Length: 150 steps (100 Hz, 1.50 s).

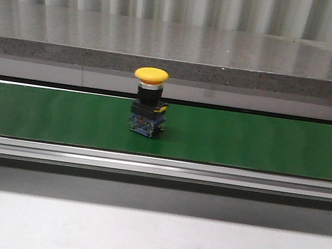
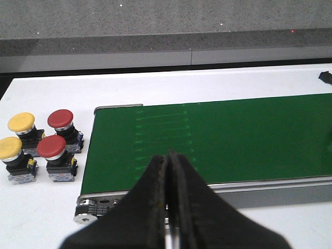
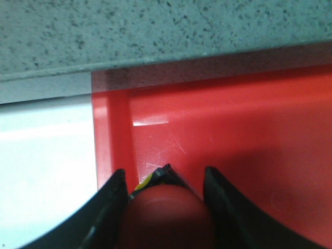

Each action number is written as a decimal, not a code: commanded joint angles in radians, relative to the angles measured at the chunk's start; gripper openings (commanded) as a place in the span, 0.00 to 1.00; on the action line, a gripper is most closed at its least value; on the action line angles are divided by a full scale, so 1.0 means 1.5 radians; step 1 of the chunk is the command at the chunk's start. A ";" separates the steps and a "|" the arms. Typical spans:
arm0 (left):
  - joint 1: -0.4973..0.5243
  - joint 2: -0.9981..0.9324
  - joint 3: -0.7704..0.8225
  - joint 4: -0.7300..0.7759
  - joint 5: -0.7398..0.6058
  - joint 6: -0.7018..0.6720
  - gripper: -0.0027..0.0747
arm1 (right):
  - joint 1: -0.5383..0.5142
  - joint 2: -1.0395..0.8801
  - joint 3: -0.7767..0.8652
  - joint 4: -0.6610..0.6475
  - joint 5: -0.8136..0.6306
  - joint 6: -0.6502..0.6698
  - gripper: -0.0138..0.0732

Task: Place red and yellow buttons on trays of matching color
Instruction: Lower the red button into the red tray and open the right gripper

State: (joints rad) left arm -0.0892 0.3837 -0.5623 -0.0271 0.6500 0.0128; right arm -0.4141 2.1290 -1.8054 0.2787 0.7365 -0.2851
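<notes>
My right gripper (image 3: 165,179) is shut on a red button (image 3: 167,215), held just above the floor of the red tray (image 3: 233,129) near its wall. My left gripper (image 2: 169,155) is shut with nothing in it and hovers over the end of the green conveyor belt (image 2: 218,140). Beside that end, on the white table, stand two yellow buttons (image 2: 21,123) (image 2: 10,149) and two red buttons (image 2: 60,120) (image 2: 51,147). In the front view a single yellow button (image 1: 148,106) stands upright on the belt (image 1: 262,144). No gripper shows there. The yellow tray is out of view.
A grey speckled ledge (image 1: 176,51) runs behind the belt. The belt's metal rail (image 1: 160,167) and end roller (image 2: 85,212) border the white table (image 2: 46,218). White table surface (image 3: 46,171) lies beside the red tray's wall.
</notes>
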 commanded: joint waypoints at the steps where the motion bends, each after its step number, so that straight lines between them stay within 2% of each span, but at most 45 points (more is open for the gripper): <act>1: -0.004 0.004 -0.017 -0.007 -0.053 -0.001 0.01 | -0.003 -0.030 -0.023 0.009 -0.031 0.001 0.34; 26: -0.004 0.004 -0.017 -0.007 -0.053 -0.001 0.01 | -0.003 -0.013 -0.023 0.009 -0.035 0.001 0.36; 36: -0.004 0.004 -0.017 -0.007 -0.053 -0.001 0.01 | -0.003 -0.013 -0.023 0.009 -0.035 0.001 0.49; 48: -0.004 0.004 -0.017 -0.007 -0.053 -0.001 0.01 | -0.003 -0.013 -0.023 0.009 -0.035 0.001 0.72; 55: -0.004 0.004 -0.017 -0.007 -0.053 -0.001 0.01 | -0.003 -0.013 -0.023 0.009 -0.035 0.001 0.81; 62: -0.004 0.004 -0.017 -0.007 -0.053 -0.001 0.01 | -0.003 -0.013 -0.024 0.009 -0.034 0.001 0.86; 88: -0.004 0.004 -0.017 -0.007 -0.053 -0.001 0.01 | -0.003 -0.048 -0.065 0.023 0.011 0.001 0.87; 117: -0.004 0.004 -0.017 -0.007 -0.053 -0.001 0.01 | 0.005 -0.159 -0.079 0.055 0.087 -0.006 0.87; 133: -0.004 0.004 -0.017 -0.007 -0.053 -0.001 0.01 | 0.006 -0.230 -0.055 0.055 0.132 -0.006 0.87; 150: -0.004 0.004 -0.017 -0.007 -0.053 -0.001 0.01 | 0.018 -0.310 0.019 0.056 0.164 -0.006 0.87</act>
State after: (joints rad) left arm -0.0892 0.3837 -0.5623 -0.0271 0.6500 0.0128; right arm -0.3959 1.7709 -1.8022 0.3361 0.9909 -0.2863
